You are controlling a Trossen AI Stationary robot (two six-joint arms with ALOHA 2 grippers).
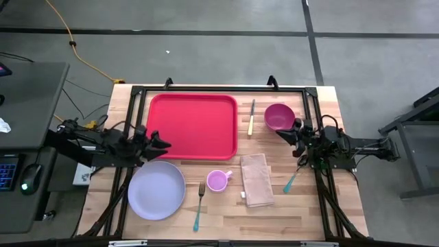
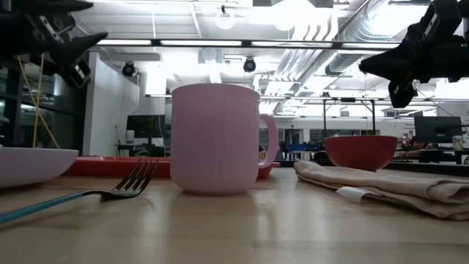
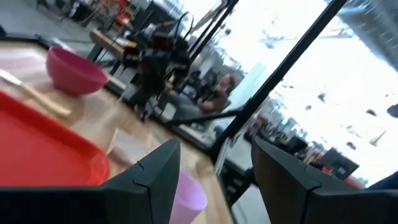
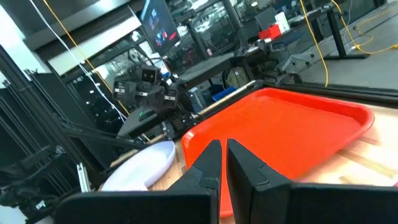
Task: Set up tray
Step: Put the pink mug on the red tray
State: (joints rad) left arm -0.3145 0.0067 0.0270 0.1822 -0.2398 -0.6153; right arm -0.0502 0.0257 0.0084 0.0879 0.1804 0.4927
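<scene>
Tray [image 1: 193, 126] lies flat and bare just ahead of the left claw [image 1: 163, 143], whose fingers stand wide and empty; it looks light, stiff and slick, so the low rim nearest is probably the hold; right claw [image 1: 282, 133], pinched shut, hovers well across it beside the bowl [image 1: 278, 116].

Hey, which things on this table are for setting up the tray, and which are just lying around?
For the job: tray, plate, mug, bowl, fork, knife, napkin.
Lying about: yellow cable, keyboard.
</scene>
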